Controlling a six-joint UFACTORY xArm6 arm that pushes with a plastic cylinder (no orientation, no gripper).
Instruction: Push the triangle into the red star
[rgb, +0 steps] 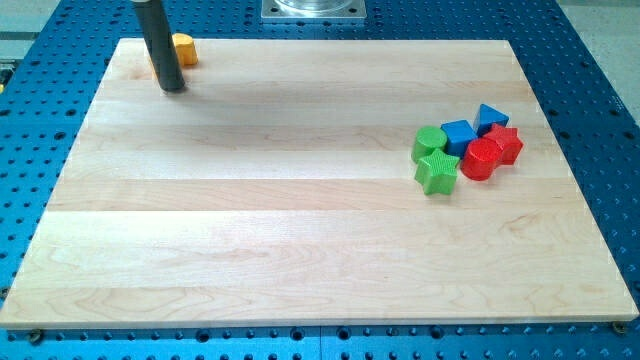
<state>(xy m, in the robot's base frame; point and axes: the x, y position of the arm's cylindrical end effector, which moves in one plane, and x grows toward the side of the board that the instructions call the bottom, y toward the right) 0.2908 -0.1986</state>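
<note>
My tip (173, 88) resting at the board's (300, 240) top left, touching a yellow block (184, 48), no jaws showing, blue triangle (490, 117) touching red star (506, 144), well apart from the tip.

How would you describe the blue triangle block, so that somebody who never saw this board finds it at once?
Look at the wooden board, then at the cluster of blocks near its right edge. The blue triangle is the block nearest the view's top there, touching the red star below it. Its neighbour, the blue cube, shares its colour but is square.
</note>
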